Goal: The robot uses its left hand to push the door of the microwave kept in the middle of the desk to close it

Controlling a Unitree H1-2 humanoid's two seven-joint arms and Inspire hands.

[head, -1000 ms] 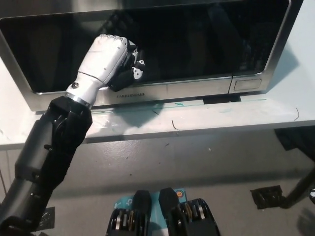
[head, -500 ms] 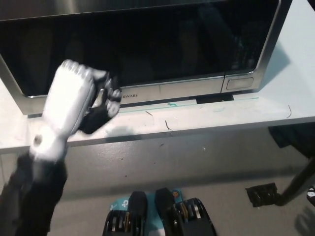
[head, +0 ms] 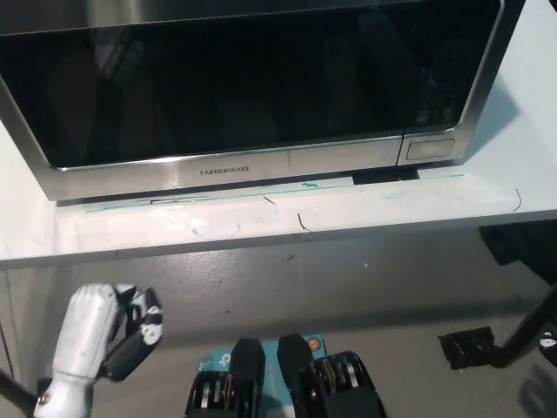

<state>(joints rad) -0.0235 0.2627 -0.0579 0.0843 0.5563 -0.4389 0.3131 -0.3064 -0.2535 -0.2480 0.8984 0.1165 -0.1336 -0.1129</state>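
The microwave point(head: 252, 87) sits across the top of the head view, from about ten o'clock to two o'clock, its front edge close to the near lip of the worktop point(head: 287, 222). Its dark glass door point(head: 226, 78) lies flush with the steel frame, with no gap showing along the bottom edge or beside the release button point(head: 430, 148) at three o'clock of the door. Judged from that, the door is closed and the push looks done.

The left hand point(head: 100, 344) hangs low at seven o'clock, below the worktop edge and well apart from the microwave, touching nothing. Its fingers point(head: 139, 326) are loosely curled and slightly apart, holding nothing; that relaxed pose suits a hand parked out of the way, not one set for pressing. The right hand is only just in view at the far right edge.

Green marks on the worktop just beside the microwave's base look like placement guides, which would explain why the oven stands square at the middle.
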